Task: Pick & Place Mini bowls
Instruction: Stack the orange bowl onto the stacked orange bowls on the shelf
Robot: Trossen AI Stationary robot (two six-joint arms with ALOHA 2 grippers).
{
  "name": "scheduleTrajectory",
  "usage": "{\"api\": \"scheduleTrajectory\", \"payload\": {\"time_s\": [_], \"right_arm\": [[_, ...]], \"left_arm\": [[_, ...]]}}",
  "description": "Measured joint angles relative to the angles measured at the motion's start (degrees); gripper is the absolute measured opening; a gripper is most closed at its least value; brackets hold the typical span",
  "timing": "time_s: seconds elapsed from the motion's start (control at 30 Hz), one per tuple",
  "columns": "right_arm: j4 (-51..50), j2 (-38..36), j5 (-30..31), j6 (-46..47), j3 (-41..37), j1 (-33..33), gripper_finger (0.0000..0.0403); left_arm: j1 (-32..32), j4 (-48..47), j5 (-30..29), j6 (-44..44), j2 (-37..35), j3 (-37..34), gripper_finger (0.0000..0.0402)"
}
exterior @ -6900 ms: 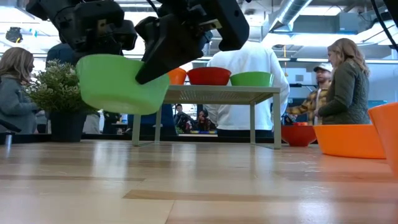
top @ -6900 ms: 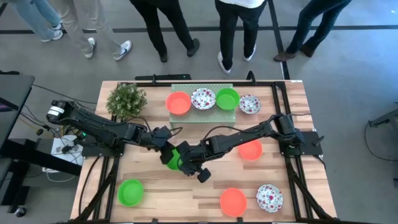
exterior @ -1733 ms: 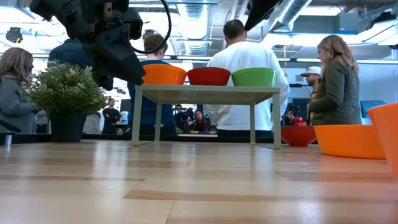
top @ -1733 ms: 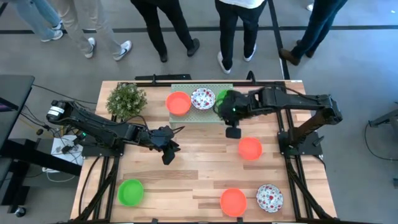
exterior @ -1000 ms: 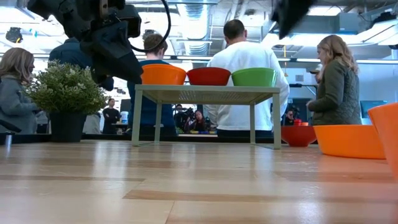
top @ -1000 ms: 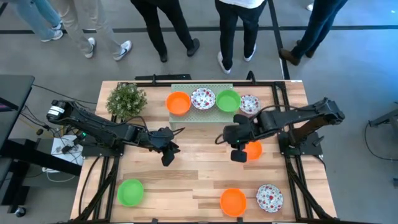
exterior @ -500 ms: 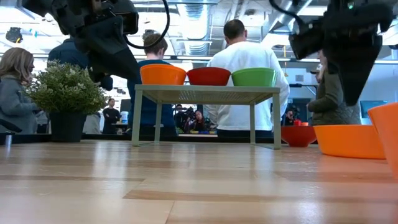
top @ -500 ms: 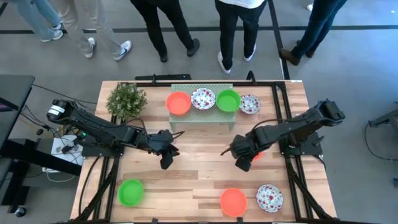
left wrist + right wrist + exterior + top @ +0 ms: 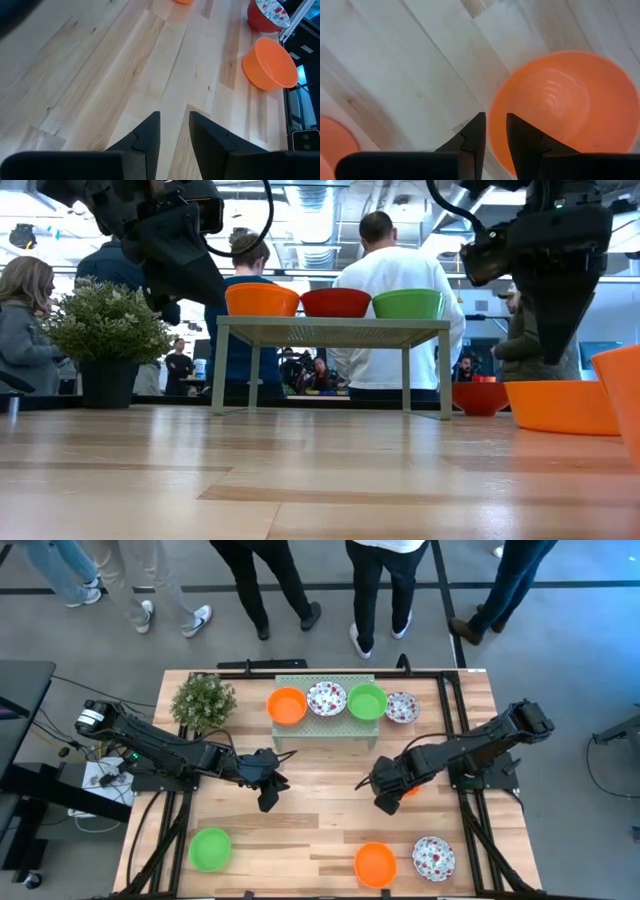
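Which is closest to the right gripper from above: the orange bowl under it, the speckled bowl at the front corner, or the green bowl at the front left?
From the right gripper:
1. Orange bowl, right beside it.
2. Speckled bowl, front right corner.
3. Green bowl, front left, farthest.

Lighting was bright and even, from ceiling lamps (image 9: 300, 225) at 12 o'clock in the low view. Shadows on the table (image 9: 320, 830) were soft. The right wrist view was motion-blurred; its orange bowl (image 9: 560, 110) showed mild glare. Low-view foreground boards were defocused.
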Motion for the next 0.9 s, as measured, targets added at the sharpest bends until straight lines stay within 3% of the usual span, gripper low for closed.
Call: {"api": "scheduleTrajectory", "payload": {"time_s": [0.33,0.9], "right_arm": [[3.30,0.30,0.87,-0.45,-4.06,-0.10,0.0072],[6.71,0.12,0.87,-2.84,-4.26,-0.17,0.0072]], "left_arm": [[0.00,0.06,0.00,0.00,0.00,0.00,0.0104],[0.00,0.62,0.00,0.00,0.00,0.00,0.0104]]}}
